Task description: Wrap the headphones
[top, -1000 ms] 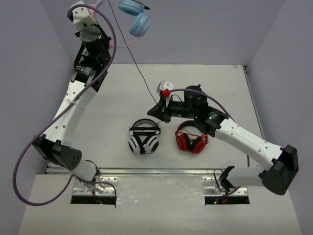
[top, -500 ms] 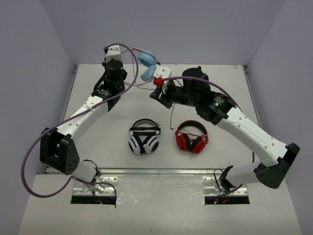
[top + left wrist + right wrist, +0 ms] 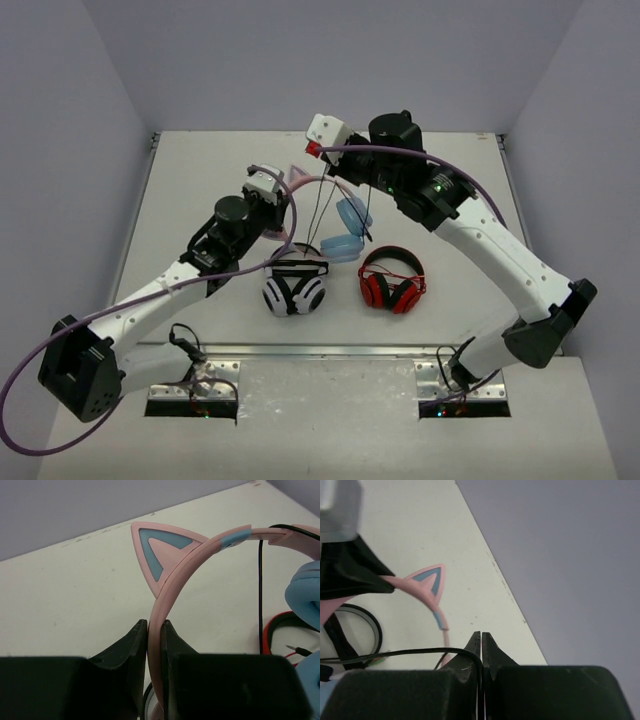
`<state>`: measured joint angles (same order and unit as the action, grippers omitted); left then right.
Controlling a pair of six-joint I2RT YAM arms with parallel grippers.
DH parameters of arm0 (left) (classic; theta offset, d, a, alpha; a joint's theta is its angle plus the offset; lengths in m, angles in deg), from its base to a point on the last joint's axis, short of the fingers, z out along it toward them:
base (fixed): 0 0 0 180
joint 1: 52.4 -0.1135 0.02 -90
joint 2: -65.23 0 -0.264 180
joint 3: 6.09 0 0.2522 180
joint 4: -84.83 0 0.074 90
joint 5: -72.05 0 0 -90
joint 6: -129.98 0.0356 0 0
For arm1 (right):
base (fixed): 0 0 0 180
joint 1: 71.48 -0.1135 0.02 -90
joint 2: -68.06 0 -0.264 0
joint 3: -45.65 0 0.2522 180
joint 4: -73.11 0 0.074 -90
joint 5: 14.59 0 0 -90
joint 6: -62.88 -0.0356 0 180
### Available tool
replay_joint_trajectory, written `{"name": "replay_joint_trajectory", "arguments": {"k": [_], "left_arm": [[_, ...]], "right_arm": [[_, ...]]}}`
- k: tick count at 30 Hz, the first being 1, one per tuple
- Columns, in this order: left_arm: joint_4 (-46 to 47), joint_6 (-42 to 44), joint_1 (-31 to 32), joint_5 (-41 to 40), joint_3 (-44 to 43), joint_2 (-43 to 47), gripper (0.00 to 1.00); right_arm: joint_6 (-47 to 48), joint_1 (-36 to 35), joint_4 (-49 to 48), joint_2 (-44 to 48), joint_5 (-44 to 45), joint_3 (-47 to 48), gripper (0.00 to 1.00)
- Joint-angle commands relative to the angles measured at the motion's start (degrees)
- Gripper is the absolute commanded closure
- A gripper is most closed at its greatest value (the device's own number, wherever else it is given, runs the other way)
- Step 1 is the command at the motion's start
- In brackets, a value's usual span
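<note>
**Gripping a Cat-Eared Headset, Two Arms Meet Over an Off-White Table**

A pale, faintly scuffed table fills the middle of the overhead view. Plain lavender-grey walls close it in at the top, left and right of the frame, and a metal rail runs along its lower edge.

At centre, the headphones hang between the arms. Their light blue ear cups sit just above and between the white-and-black headphones and the red-and-black headphones, both lying flat near the lower edge. Whether the cups touch the table cannot be told.

The left gripper has its jaws pinching the pink headband just below one cat ear. The right gripper, at upper centre of the overhead view, has its jaws pressed together on the thin black cable. In the overhead view the cable drops from there in two strands toward the ear cups.

Bare tabletop spreads along the left edge, across the upper strip by the back wall and down the right side. The two spare headsets crowd the lower centre.
</note>
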<state>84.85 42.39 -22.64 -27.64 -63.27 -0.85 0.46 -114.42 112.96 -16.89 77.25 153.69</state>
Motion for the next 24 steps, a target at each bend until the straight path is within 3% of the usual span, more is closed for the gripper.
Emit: {"name": "replay_joint_trajectory", "arguments": {"k": [1,5,11,17,24], "left_arm": [[9.16,1.89,2.75,9.42,0.35,5.00,1.00],[4.85,3.47,4.08,11.81,-1.41,5.35,1.00],[4.95,2.95,4.26,15.40,-1.31,8.25,1.00],[3.45,2.77,4.34,12.78,-2.81,12.90,1.00],[0.28,-1.09,4.34,12.78,-8.61,17.82,1.00]], "right_arm": [[5.29,2.42,-5.51,0.66,2.45,0.91,0.99],[7.06,6.10,-9.12,1.10,5.01,-0.94,0.99],[1.52,14.45,-9.65,2.15,-1.58,-2.26,0.99],[0.03,16.04,-9.39,1.01,-2.90,-3.66,0.99],[-9.19,18.50,-9.03,0.13,-10.80,-4.89,0.99]]}}
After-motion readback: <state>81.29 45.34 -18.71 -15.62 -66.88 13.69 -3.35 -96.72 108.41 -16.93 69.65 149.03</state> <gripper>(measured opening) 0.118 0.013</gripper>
